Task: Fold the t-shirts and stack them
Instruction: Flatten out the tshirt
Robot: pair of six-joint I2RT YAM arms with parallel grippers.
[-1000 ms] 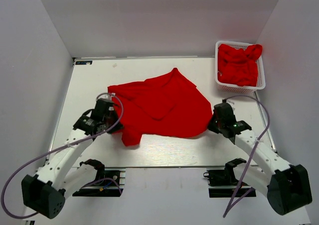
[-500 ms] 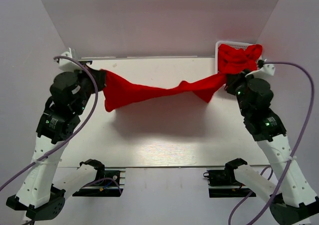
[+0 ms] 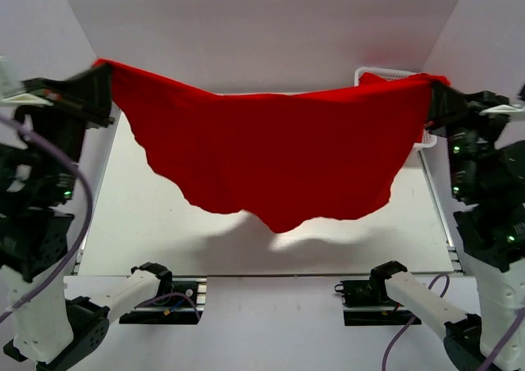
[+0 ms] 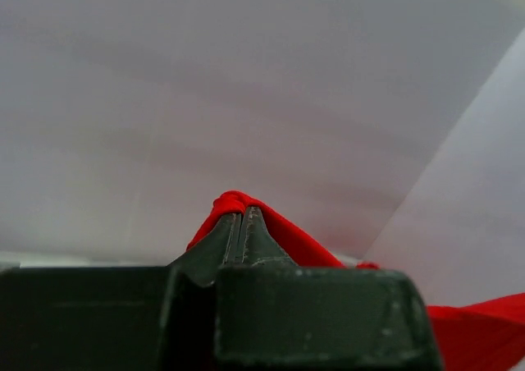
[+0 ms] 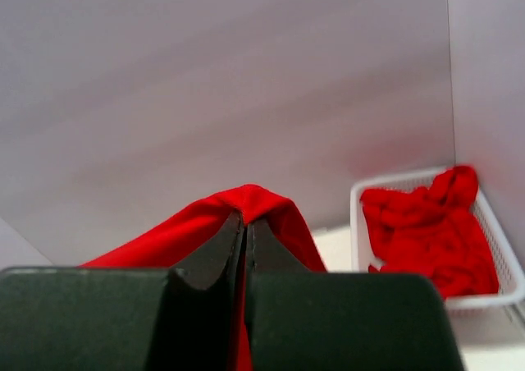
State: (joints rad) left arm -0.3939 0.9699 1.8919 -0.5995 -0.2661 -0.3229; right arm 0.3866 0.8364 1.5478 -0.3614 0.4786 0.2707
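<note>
White smooth tabletop [image 3: 135, 231], flat and hard, well below both pairs of jaws. Next in size, plain bright red short-sleeved cloth t-shirt [image 3: 279, 149]: soft, thin and limp, stretched wide in the air between left jaws and right jaws. Upper edge near taut from one pair to the other, lower edge sagging under them in a ragged curve, clear of the tabletop. Left jaws pressed together on a small bunch of red fabric at one top corner. Right jaws clamped likewise on the opposite corner, a fold of cloth humped over the tips.

Likely trouble: slipping out of so thin a pinch if pulled further apart, one corner dropping and the whole spread collapsing. Uneven or hasty lowering apt to leave wrinkles, a doubled hem or a skewed lay, spoiling any fold after. Sleeves not made out in the hanging mass, so no telling which edge is held.

Also possible: snagging on the white plastic lattice basket [image 5: 357, 231], rigid and open-meshed, just beyond and below the right jaws. Inside it, smallest, crumpled heap of further red t-shirts [image 5: 426, 231], loose and rumpled.
</note>
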